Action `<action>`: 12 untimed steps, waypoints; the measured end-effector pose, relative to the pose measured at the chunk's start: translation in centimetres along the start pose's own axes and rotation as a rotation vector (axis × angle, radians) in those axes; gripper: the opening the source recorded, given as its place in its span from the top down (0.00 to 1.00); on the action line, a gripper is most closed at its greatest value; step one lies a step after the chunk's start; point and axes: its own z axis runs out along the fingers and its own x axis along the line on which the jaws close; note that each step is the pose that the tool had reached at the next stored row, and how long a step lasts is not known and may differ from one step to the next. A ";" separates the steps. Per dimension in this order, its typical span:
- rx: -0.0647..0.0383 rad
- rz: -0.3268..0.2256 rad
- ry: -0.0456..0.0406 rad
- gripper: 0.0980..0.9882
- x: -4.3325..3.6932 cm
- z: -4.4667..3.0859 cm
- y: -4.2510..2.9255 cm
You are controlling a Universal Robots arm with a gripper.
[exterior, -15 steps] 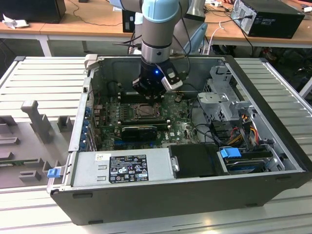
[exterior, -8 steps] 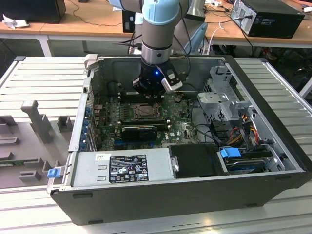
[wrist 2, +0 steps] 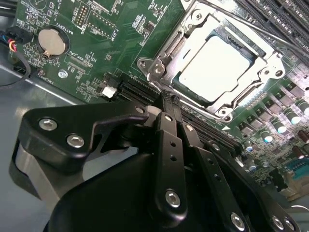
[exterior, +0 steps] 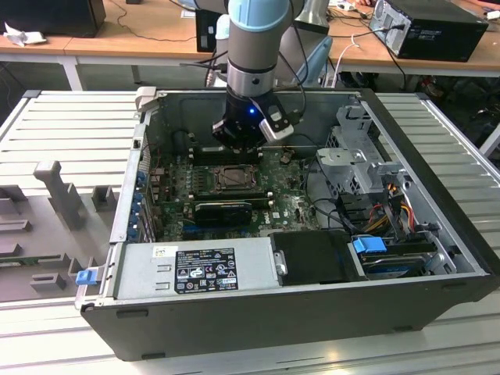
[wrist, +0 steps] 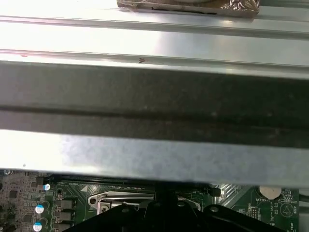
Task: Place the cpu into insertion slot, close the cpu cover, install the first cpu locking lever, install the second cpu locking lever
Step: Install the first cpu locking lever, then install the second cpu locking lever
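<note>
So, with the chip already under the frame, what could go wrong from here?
1. The gripper sits low beside the cpu cover; a slip could scrape the memory slots or the board.
2. The cpu shows through the cover's window; pressing unevenly may shift it in the insertion slot.

You see an open computer case (exterior: 437, 258) lying on a ribbed metal desk (exterior: 70, 117). Inside the case, a green motherboard (exterior: 293, 205) covers the floor. A grey power supply (exterior: 195, 269) fills the case's near edge, with a blue-tabbed drive (exterior: 371, 246) beside it towards the exterior view's right. In the second wrist view, a round coin battery (wrist 2: 50, 42) sits on the motherboard, near coloured wires (wrist 2: 10, 44).
</note>
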 end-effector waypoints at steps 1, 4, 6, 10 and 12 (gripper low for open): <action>0.000 0.000 0.0000 0.99 0.00 -0.01 -0.07; 0.000 0.000 -0.0001 0.99 0.01 -0.01 -0.17; 0.000 0.000 0.0000 0.99 0.01 -0.02 -0.22; 0.000 0.000 0.0000 0.99 0.02 -0.04 -0.34; 0.000 0.000 0.0000 0.99 0.03 -0.06 -0.53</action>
